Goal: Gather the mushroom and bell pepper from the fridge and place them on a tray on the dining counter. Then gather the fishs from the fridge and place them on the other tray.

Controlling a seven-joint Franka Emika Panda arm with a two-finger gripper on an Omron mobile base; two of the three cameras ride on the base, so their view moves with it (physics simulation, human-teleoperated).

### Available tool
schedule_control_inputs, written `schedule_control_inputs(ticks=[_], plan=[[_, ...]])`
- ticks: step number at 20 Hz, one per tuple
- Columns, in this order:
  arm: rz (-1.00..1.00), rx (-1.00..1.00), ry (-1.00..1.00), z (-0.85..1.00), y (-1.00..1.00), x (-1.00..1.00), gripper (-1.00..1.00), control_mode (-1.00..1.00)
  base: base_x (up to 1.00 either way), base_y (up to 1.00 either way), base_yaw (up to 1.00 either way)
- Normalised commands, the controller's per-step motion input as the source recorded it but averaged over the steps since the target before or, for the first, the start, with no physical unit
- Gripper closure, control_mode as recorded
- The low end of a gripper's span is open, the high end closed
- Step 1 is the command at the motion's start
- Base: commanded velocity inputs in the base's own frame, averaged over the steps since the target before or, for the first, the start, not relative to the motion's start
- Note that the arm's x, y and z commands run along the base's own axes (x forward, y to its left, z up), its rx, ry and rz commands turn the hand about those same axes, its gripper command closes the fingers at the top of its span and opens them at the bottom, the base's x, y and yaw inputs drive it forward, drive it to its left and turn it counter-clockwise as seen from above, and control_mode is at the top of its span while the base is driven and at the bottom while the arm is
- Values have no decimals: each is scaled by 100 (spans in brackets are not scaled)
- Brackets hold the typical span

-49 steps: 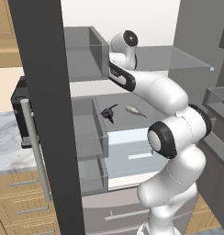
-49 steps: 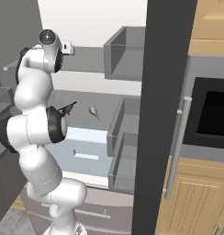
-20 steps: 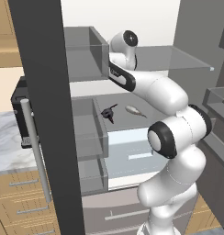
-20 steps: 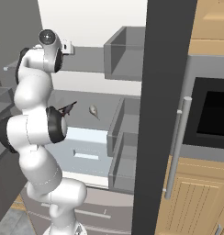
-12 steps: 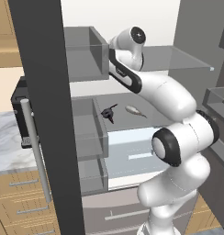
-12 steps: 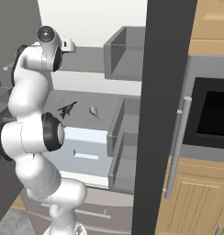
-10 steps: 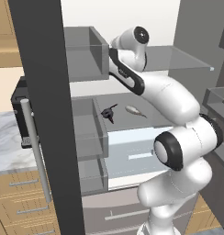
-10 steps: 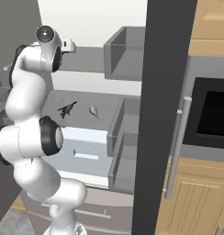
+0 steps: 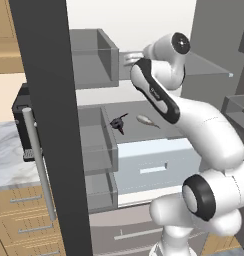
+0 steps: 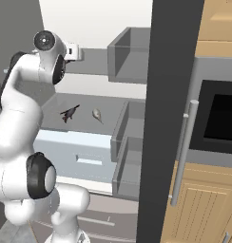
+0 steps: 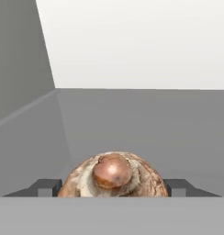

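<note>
The mushroom, a brown mottled cap, sits between my gripper's two dark fingertips, which are shut against its sides. My hand is inside the open fridge at the upper shelf, next to a grey door bin, and the right base view shows my gripper there too. On the shelf below lie a slim silvery fish and a darker fish-shaped body. The bell pepper, both trays and the dining counter are out of view.
The dark edge of the open fridge door stands close on one side, with grey door bins on it. A pale drawer front sits under the fish shelf. A marbled countertop and a wall oven flank the fridge.
My elbow has swung out to the right and the hand has drawn back a little toward the front of the upper shelf. The fish have not moved.
</note>
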Motion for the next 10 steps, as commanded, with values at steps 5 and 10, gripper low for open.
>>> schedule_control_inputs(ticks=[5, 10], plan=[[-5, 0, 2, 1, -40, -100, 100, -100, 0, 0, 0], [-5, 0, 6, 0, -22, -100, 100, -100, 0, 0, 0]])
